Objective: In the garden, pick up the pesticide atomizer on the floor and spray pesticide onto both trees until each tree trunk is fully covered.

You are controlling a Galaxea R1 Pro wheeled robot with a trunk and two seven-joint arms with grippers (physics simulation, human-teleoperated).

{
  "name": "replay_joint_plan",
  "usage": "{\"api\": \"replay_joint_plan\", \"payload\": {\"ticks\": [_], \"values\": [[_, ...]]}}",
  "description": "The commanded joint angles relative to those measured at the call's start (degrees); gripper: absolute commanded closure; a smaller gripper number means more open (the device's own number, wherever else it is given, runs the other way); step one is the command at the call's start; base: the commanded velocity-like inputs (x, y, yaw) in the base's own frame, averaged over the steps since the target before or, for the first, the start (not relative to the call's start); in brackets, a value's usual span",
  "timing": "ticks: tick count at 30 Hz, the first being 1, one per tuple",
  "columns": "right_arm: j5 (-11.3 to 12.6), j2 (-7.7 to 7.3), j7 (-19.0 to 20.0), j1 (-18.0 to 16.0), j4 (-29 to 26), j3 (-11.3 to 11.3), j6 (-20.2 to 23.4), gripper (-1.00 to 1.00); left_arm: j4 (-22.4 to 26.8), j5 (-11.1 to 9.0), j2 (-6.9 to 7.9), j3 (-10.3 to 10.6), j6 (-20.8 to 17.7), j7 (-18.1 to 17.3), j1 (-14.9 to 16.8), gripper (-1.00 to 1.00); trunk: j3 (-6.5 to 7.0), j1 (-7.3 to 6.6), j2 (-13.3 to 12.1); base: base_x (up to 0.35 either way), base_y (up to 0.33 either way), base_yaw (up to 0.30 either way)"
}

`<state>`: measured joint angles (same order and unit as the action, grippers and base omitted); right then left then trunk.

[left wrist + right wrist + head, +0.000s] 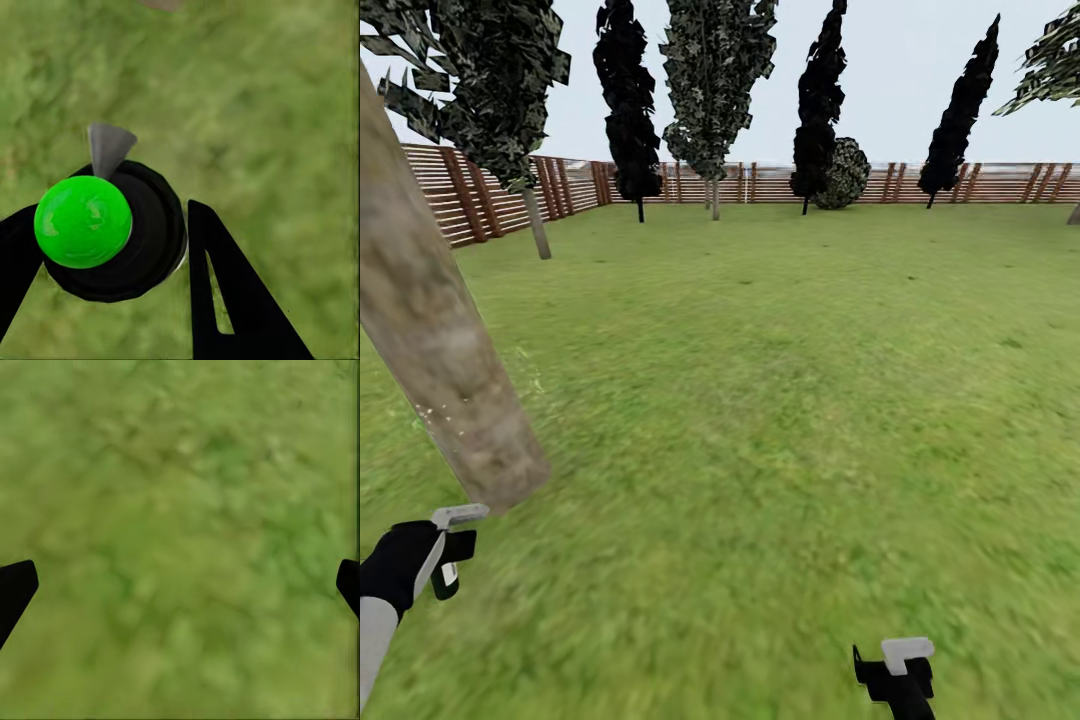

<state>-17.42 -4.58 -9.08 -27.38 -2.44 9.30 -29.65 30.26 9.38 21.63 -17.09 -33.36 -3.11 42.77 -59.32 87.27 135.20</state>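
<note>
The pesticide atomizer has a round black body, a bright green ball cap and a grey cone nozzle. My left gripper is shut on it above the grass, one black finger on each side of the body. In the head view that left gripper hangs low at the left, just in front of the foot of a thick mottled grey-tan tree trunk. The trunk slants across the view's left edge. My right gripper is low at the right, open over bare lawn, with nothing between its fingers.
Green lawn stretches ahead to a brown slat fence along the left and back. Dark cypress-like trees and a leafy tree with a thin grey stem stand near the fence.
</note>
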Motion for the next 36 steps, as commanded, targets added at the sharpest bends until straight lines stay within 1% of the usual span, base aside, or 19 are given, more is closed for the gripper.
{"api": "replay_joint_plan", "payload": {"ticks": [1,6,15,24,25,26,27,28,29,31,36], "values": [[-0.6,0.01,-0.2,0.0,0.1,0.4,-0.1,-1.00,0.1,0.7,-0.24,-0.3,-0.1,-0.3,0.0,1.00,-0.05,0.01,0.0,0.229,-0.203,0.000],[-0.6,0.01,-0.2,0.0,0.1,0.4,-0.1,-1.00,0.2,0.7,-0.45,-0.3,0.5,-0.3,0.1,1.00,-0.05,0.01,0.0,0.230,-0.202,0.034],[-0.6,0.01,-0.2,0.0,0.1,0.4,-0.1,-1.00,0.2,0.8,-0.45,-0.3,0.6,-0.3,0.0,1.00,-0.05,0.01,0.0,0.233,-0.198,0.250],[-0.7,-0.12,-0.2,0.0,0.1,0.4,-0.1,-1.00,0.1,0.7,-0.45,-0.3,0.6,0.4,0.1,1.00,-0.05,0.01,0.0,0.290,-0.120,0.015],[-0.6,-0.15,-0.2,0.0,0.0,0.4,-0.1,-1.00,-0.3,0.5,-0.49,-0.3,0.9,0.4,0.1,1.00,-0.05,0.01,0.0,0.308,-0.080,0.000],[-0.6,-0.16,-0.2,0.0,0.0,0.5,-0.1,-1.00,-1.1,0.4,-0.52,-0.4,2.2,0.4,0.1,1.00,-0.05,0.01,0.0,0.314,-0.044,0.000],[-0.6,-0.16,-0.2,0.0,0.0,0.5,-0.1,-1.00,-1.5,0.3,-0.68,-0.4,3.9,0.4,0.1,1.00,-0.05,0.01,0.0,0.254,-0.023,0.005],[-0.6,-0.17,-0.2,0.0,0.0,0.5,-0.1,-1.00,-1.8,0.4,-1.52,-0.4,5.6,0.4,0.1,1.00,-0.05,0.01,0.0,0.104,-0.009,0.103],[-0.6,-0.17,-0.2,0.0,0.0,0.5,-0.1,-1.00,-1.9,0.5,-2.06,-0.3,6.3,0.3,0.1,1.00,-0.05,0.01,0.0,0.053,-0.005,0.185],[-0.6,-0.13,-0.2,0.0,0.0,0.4,-0.1,-1.00,-2.0,0.6,-2.56,-0.2,7.0,0.2,0.1,1.00,-0.05,0.01,0.0,0.021,-0.002,0.240],[-0.6,-0.05,-0.2,0.0,0.0,0.4,-0.1,-1.00,-1.4,0.4,-2.81,-0.4,6.5,-0.5,0.7,1.00,-0.05,0.01,0.0,0.003,0.000,0.270]]}}
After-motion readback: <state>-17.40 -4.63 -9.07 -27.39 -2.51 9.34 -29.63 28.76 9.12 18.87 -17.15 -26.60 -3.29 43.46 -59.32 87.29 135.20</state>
